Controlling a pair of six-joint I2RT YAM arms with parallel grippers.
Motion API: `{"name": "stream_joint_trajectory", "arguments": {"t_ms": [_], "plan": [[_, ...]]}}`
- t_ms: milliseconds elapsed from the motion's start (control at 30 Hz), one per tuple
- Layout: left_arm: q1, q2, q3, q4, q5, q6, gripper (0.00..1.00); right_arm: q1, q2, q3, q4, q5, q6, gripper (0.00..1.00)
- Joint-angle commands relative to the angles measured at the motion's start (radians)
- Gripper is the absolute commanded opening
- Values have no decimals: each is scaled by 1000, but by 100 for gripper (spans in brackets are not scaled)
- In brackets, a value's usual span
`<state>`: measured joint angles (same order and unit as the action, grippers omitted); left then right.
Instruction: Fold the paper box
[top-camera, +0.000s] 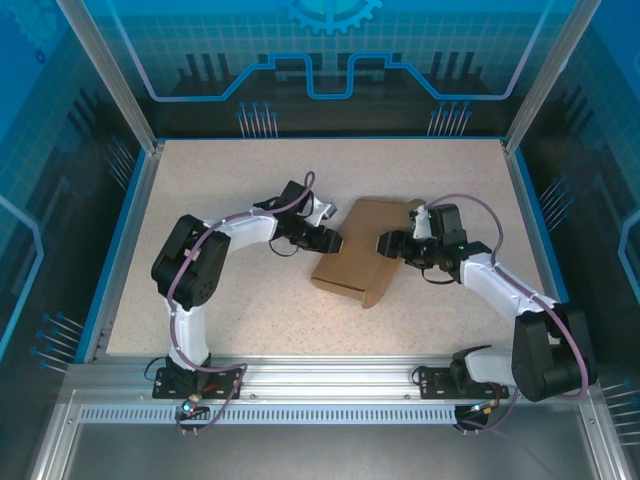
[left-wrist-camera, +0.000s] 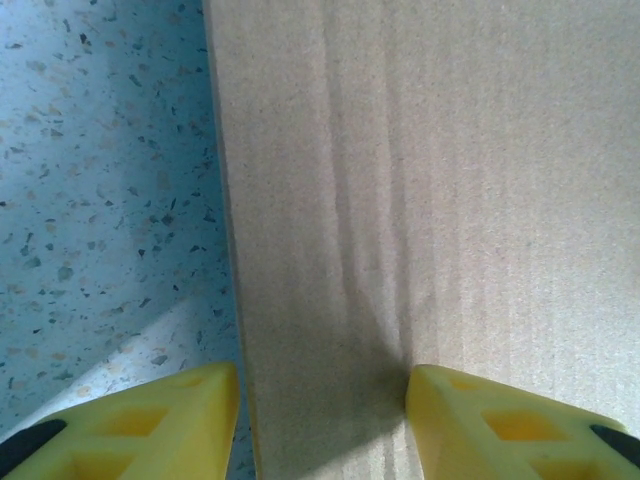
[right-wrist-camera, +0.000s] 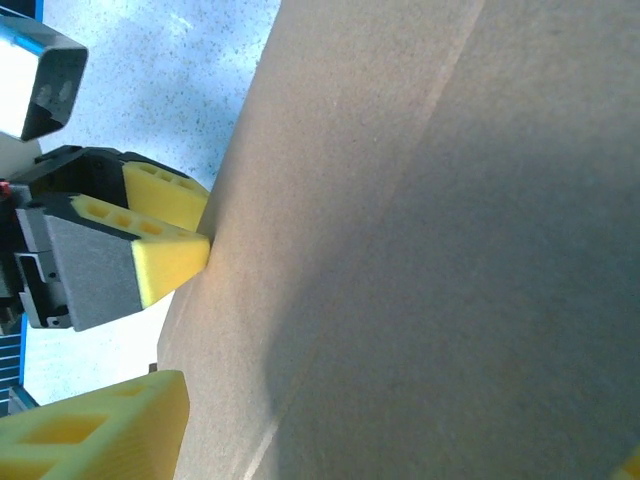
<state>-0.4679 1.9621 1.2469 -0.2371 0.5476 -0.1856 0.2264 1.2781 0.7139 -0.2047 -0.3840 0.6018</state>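
Here, left fingers (left-wrist-camera: 140, 425) at paper box (left-wrist-camera: 430, 200) edge; table (top-camera: 217, 325) roomy.

Recording paper box (top-camera: 358, 255) as plain brown cardboard, matt, slightly fibrous, showing faint lengthwise ribbing. Noting table top (top-camera: 230, 190) as smooth speckled beige, stone-look, low sheen. Logging fingers (left-wrist-camera: 500, 420) of left gripper (left-wrist-camera: 322, 410) as yellow matt plastic, grainy, with moulded pockets. Seeing arm shells (top-camera: 245, 228) as glossy white plastic, front rail (top-camera: 320, 378) as brushed bare metal.
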Motion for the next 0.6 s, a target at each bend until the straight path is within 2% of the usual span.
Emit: {"name": "stream_joint_trajectory", "arguments": {"t_ms": [0, 567], "plan": [[-51, 21, -18, -31, 34, 3, 52, 47, -32, 53, 26, -84, -20, 74], [-51, 27, -2, -33, 37, 4, 55, 108, -41, 117, -45, -32, -42, 72]]}}
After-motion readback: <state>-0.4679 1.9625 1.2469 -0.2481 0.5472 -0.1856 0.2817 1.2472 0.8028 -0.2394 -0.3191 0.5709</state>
